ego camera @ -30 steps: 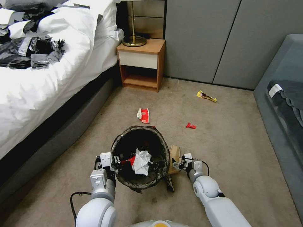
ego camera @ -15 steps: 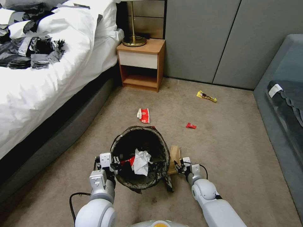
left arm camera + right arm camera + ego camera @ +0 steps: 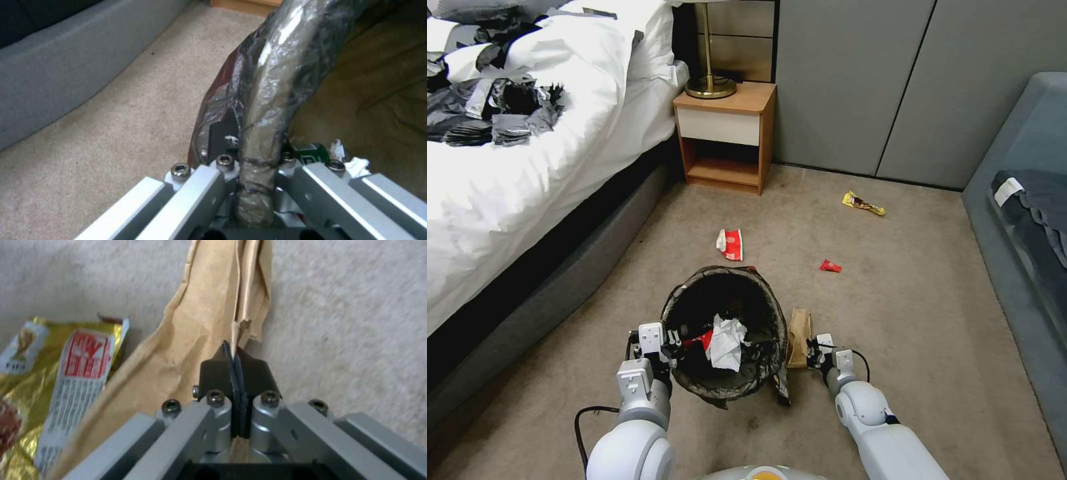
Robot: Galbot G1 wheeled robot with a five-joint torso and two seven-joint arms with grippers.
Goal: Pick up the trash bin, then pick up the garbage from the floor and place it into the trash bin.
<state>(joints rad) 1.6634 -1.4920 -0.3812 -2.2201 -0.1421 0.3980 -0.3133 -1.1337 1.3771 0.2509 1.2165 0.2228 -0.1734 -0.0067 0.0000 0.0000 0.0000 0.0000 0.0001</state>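
The left gripper (image 3: 662,343) is clamped on the bag-lined rim of the trash bin (image 3: 724,333), which sits on the carpet (image 3: 907,320) between the arms. Just beside the bin, on the robot's right, lies a brown paper bag (image 3: 798,337), its long axis pointing away from the robot. The right gripper (image 3: 234,365), the nearer one, has its fingers pinched together on the bag's near end. Beside the bag, a gold wrapper (image 3: 49,373) reads "FIFA".

You have open carpet (image 3: 920,313) ahead and to the right, with 3 small litter pieces on it. The bed (image 3: 527,200) walls off the left, the nightstand (image 3: 727,137) blocks the far corner, and the sofa (image 3: 1027,220) closes the right edge.
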